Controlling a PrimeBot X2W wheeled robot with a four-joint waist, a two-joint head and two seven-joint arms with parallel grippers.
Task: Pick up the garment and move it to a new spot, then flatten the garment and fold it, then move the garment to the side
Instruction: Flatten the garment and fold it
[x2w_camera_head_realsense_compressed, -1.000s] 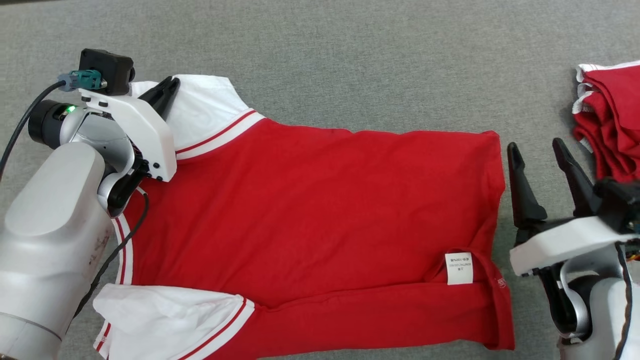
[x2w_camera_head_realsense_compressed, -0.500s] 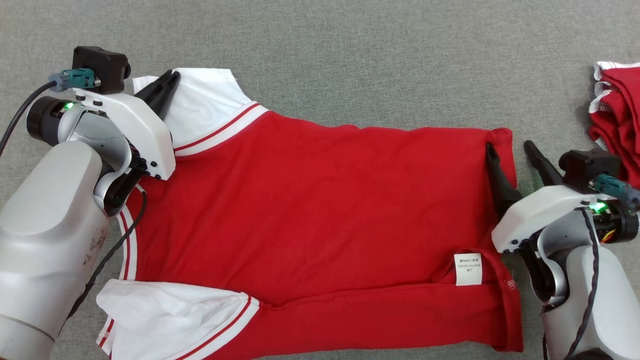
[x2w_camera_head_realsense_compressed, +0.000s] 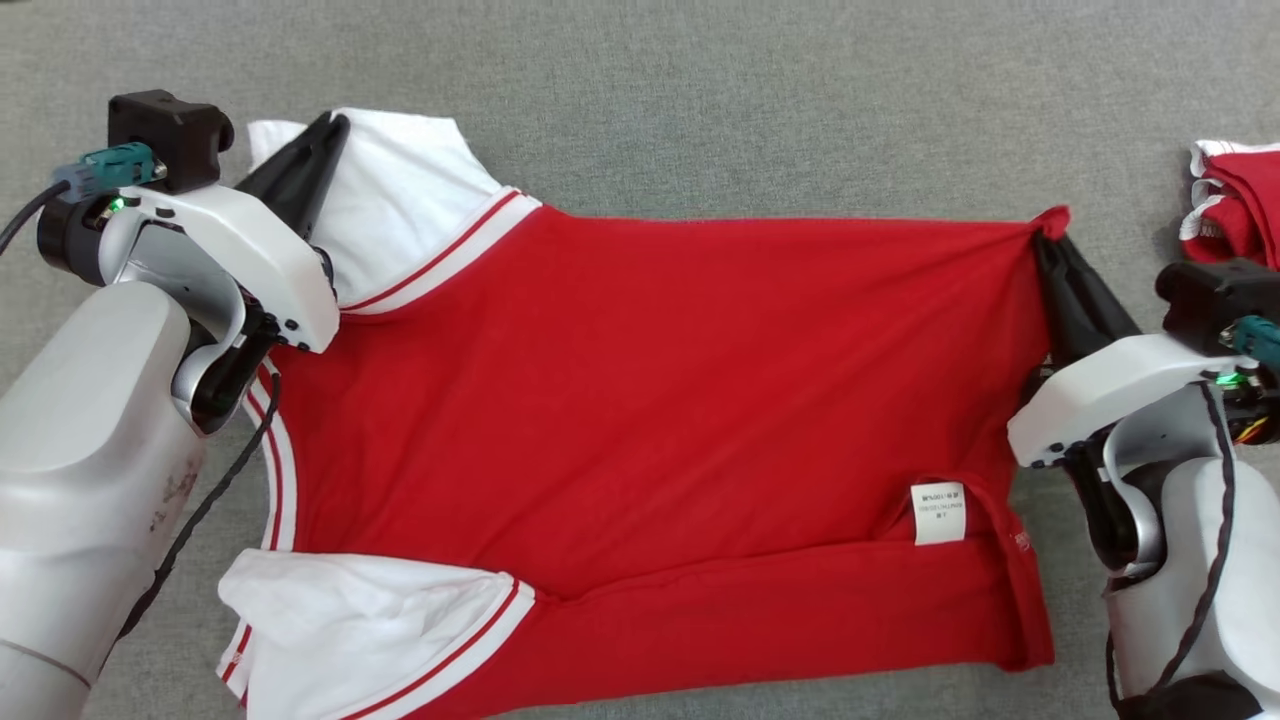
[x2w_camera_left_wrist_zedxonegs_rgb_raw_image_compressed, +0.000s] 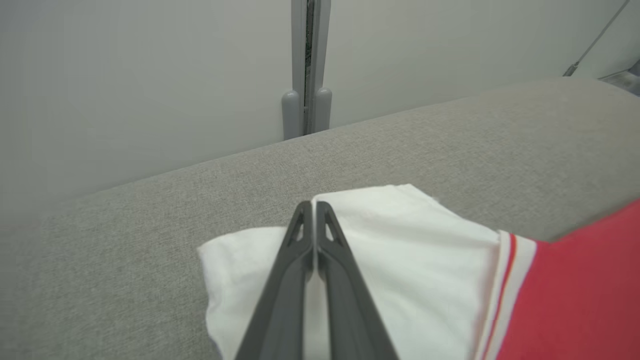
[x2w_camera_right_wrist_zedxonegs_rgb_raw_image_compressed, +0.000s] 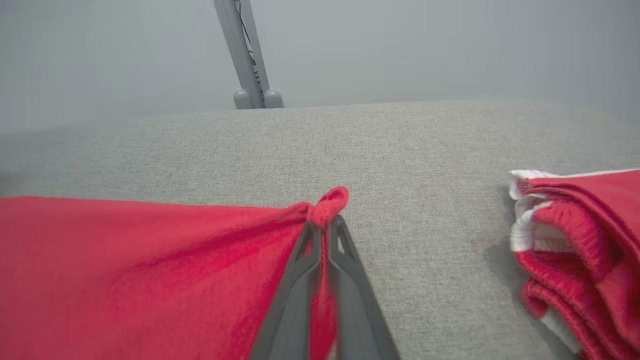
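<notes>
On the grey surface (x2w_camera_head_realsense_compressed: 760, 100): fold beginning, probably.
The left gripper (x2w_camera_head_realsense_compressed: 325, 125) at 10 o'clock and right gripper (x2w_camera_head_realsense_compressed: 1045, 235) at 2 are closed on the garment (x2w_camera_head_realsense_compressed: 650, 380), far edge; next, carry it evenly toward 6.

Left gripper (x2w_camera_left_wrist_zedxonegs_rgb_raw_image_compressed: 313, 205): two long dark grey fingers are seen, tapered, with triangular cut-outs near the tips.
Right gripper (x2w_camera_right_wrist_zedxonegs_rgb_raw_image_compressed: 326, 227): the same dark, slotted fingers are seen.
Wrist housings (x2w_camera_head_realsense_compressed: 255, 255): white angular casings are dotted with small dark screws.
Camera blocks (x2w_camera_head_realsense_compressed: 165, 130): black boxes are mounted, each beside a teal connector (x2w_camera_head_realsense_compressed: 105, 165).
Forearms (x2w_camera_head_realsense_compressed: 85, 420): smooth pale grey shells are shown; the left is scuffed with reddish marks.
Cables (x2w_camera_head_realsense_compressed: 210, 505): black leads are run along both arms.
Lamps (x2w_camera_head_realsense_compressed: 117, 205): small green lights are lit.
</notes>
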